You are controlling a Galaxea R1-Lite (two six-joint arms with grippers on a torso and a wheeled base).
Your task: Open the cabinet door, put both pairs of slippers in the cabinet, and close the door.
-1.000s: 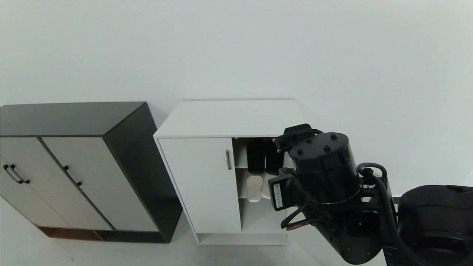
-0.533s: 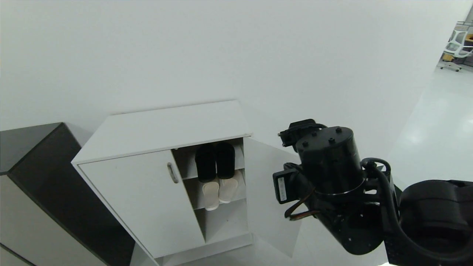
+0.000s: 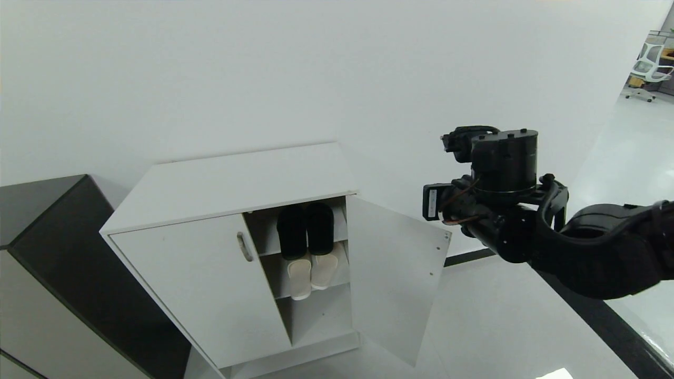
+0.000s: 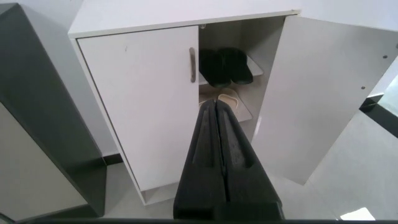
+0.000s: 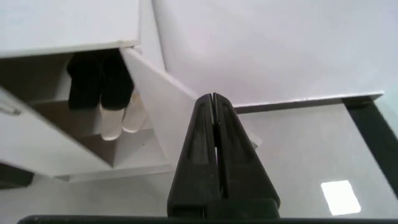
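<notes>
A pale wall (image 3: pixel 263 79) is seen behind everything, with a glossy light floor (image 3: pixel 500 316) running out toward 4 o'clock in the head view. The white cabinet (image 3: pixel 237 179) is placed against that wall, at about 7 o'clock from the view's centre, and a dark cabinet (image 3: pixel 47 205) is set just beside it at its 9 o'clock. The white cabinet's left door (image 3: pixel 200 289) is shut, while its right door (image 3: pixel 395 273) is swung wide open toward 3 o'clock, so that the shelves inside are exposed. The right arm (image 3: pixel 579 252) is held up at 3 o'clock of the head view, above and beyond the open door's outer edge, apart from it. Both pairs of slippers are found inside the cabinet: the black slippers (image 3: pixel 305 229) are laid side by side on the upper shelf, and the white slippers (image 3: pixel 310 271) are laid on the shelf directly at their 6 o'clock, toes toward the front. The right gripper (image 5: pixel 214 102) is seen with its fingers pressed together on nothing, pointed toward the open door. The left gripper (image 4: pixel 215 107) is likewise closed and empty, aimed at the cabinet's opening. A small metal handle (image 3: pixel 245 246) is fixed on the shut door, near its inner edge.
</notes>
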